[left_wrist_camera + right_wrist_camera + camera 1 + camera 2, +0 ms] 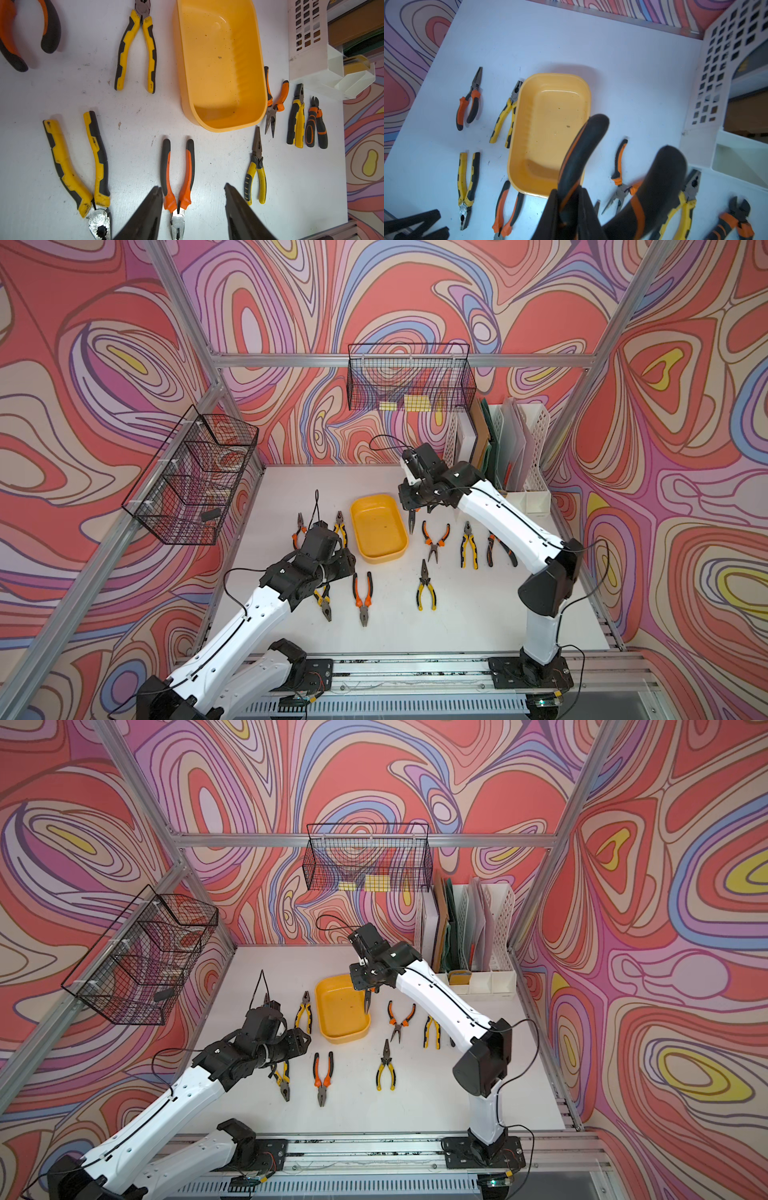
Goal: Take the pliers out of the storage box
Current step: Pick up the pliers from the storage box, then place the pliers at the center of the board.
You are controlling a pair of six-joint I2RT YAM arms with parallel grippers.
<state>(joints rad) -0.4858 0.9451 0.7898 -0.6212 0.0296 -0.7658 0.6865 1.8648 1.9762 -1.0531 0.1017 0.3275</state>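
This is looking like a robotics lab test cell: aluminium framing (pixel 291 360) is enclosing a white surface (pixel 478 614), swirl-printed wall panels (pixel 685 448) are lining it, a left arm (pixel 232 626) and right arm (pixel 494 506) are standing bolted to a front rail (pixel 415 672), and wire baskets (pixel 409 377) are hanging above.

A white tabletop (pixel 478 614) sits between walls (pixel 83 364) covered in swirling pink, red and purple patterns, framed by aluminium rails (pixel 291 360). A black wire-mesh basket (pixel 409 377) hangs on the back rail with yellow pads (pixel 415 402) inside. Another mesh basket (pixel 191 477) hangs on a side rail. A white perforated file rack (pixel 536 439) holding folders (pixel 482 431) stands in the far corner.
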